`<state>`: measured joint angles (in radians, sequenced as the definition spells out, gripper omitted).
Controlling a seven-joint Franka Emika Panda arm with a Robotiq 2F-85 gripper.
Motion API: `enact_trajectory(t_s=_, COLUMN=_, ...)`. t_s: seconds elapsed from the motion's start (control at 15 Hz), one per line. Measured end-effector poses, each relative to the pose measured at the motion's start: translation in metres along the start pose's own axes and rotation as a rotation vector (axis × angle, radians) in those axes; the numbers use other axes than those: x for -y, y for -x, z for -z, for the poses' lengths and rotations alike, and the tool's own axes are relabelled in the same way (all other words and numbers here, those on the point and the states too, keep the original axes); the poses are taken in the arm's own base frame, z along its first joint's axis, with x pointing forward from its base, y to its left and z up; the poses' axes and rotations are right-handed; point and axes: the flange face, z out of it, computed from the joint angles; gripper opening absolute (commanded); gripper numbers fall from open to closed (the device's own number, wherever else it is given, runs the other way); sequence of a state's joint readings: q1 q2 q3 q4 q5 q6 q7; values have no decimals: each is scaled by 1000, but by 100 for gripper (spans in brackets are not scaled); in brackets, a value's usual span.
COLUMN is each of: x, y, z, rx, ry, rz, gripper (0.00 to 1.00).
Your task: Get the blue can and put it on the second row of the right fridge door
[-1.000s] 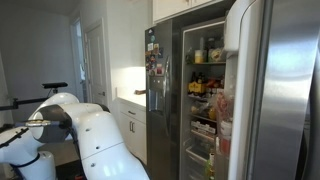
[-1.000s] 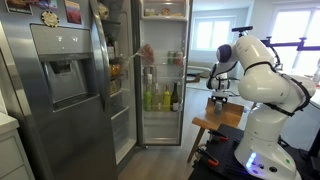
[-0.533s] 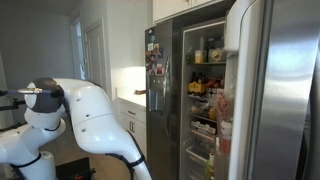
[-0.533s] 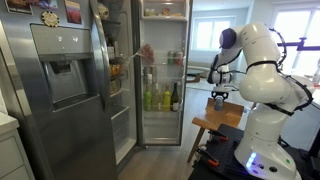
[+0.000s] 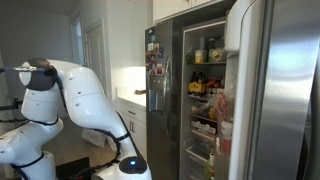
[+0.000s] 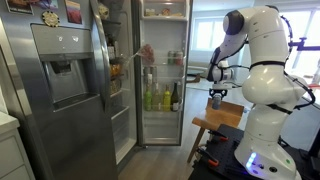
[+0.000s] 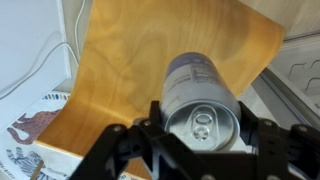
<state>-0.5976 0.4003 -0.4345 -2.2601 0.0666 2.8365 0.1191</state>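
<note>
In the wrist view the gripper [image 7: 205,128] is clamped on the blue can [image 7: 198,82]: a black finger [image 7: 148,122] presses each side of it, the silver lid and pull tab facing the camera, the body bluish-grey in this light. The can hangs clear above a tan wooden board [image 7: 120,60], with no contact showing between them. A printed paper [image 7: 30,135] lies beside the board's lower edge, and a white cable [image 7: 45,62] runs along the floor past it. In an exterior view the gripper [image 6: 217,97] hangs over a small wooden chair [image 6: 222,118], well apart from the fridge. Beyond it, the right fridge door [image 6: 160,130] stands open, white lining toward the room, bottles [image 6: 160,99] lined up on a middle shelf. Its brushed-steel outer face [image 5: 285,80] shows in an exterior view
</note>
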Motion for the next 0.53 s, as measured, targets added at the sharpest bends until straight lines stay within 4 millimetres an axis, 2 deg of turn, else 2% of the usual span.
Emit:
enact_trajectory(t_s=0.07, x=2, y=11, z=6, rx=-7, ry=-7, rz=14, gripper=72)
enact_trajectory(t_s=0.2, x=3, y=18, z=7, rx=-1, ry=-10, rz=14, gripper=72)
enact_trajectory(t_s=0.53, x=2, y=16, z=-3, rx=9, ry=5, rz=16, gripper=72)
